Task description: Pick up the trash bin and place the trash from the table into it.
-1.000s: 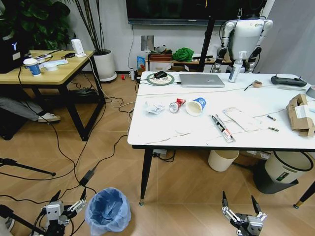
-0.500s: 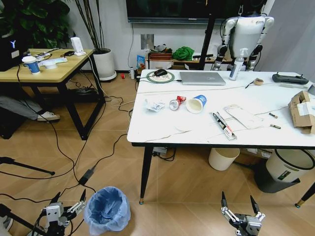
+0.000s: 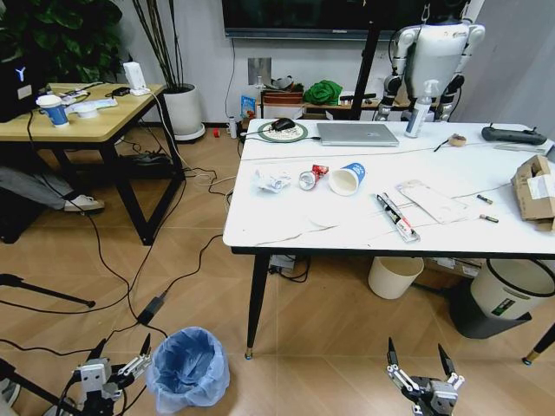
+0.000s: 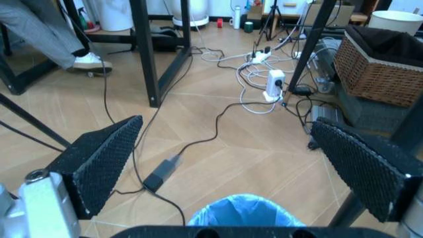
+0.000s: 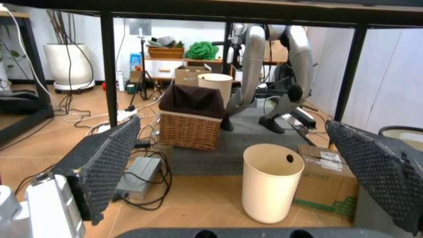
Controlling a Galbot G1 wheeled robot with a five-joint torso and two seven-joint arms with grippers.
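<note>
The trash bin (image 3: 186,368), lined with a crinkled blue bag, stands on the floor by the table's near left leg. My left gripper (image 3: 121,347) is open just left of it, and the bin's rim (image 4: 244,217) shows below its spread fingers (image 4: 99,158). My right gripper (image 3: 414,347) is open low over the floor in front of the table (image 3: 295,230). On the table lie crumpled white paper (image 3: 272,180), a crushed red-white can (image 3: 310,178), a white-blue paper cup (image 3: 346,179), a flat white packet (image 3: 431,201) and a torn cardboard box (image 3: 535,187).
A silver laptop (image 3: 356,133) sits at the table's far side. Under the table stand a cream bucket (image 3: 395,277) (image 5: 272,181) and a white bin with a black rim (image 3: 512,290). A wooden desk (image 3: 87,121) stands to the left. Cables cross the floor (image 4: 264,89).
The whole head view has shifted slightly, so the camera moved. Both grippers stay open and low, and the bin and the litter lie where they were.
</note>
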